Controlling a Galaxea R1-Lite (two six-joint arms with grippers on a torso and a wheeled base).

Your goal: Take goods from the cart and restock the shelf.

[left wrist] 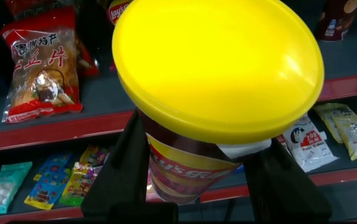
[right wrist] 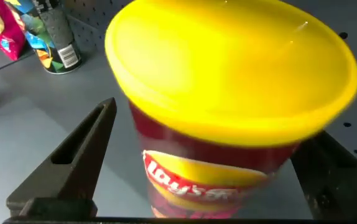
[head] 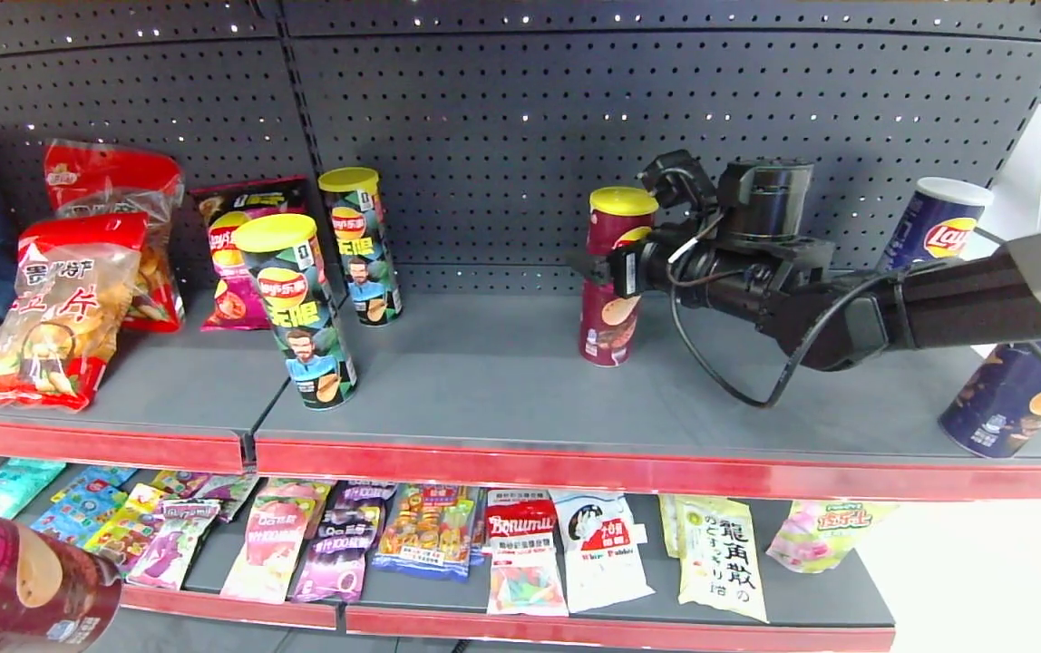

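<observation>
At seven o'clock the left gripper's (left wrist: 194,158) jaws clamp a maroon can (left wrist: 216,62), low before the shelf (head: 484,381); hold it level; at two o'clock the right gripper's (head: 608,272) jaws stand parted astride the shelved can (head: 618,222); best close them on it without tipping it.

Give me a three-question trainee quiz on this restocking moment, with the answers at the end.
1. True or false: the right end effector straddles the standing maroon can on the top shelf.
2. The lid of the held can in the left end effector is: A white, B yellow, C blue.
3. Fill in: ___ green-and-black cans stand on the top shelf.
Key: 1 true; 2 B; 3 two.
</observation>
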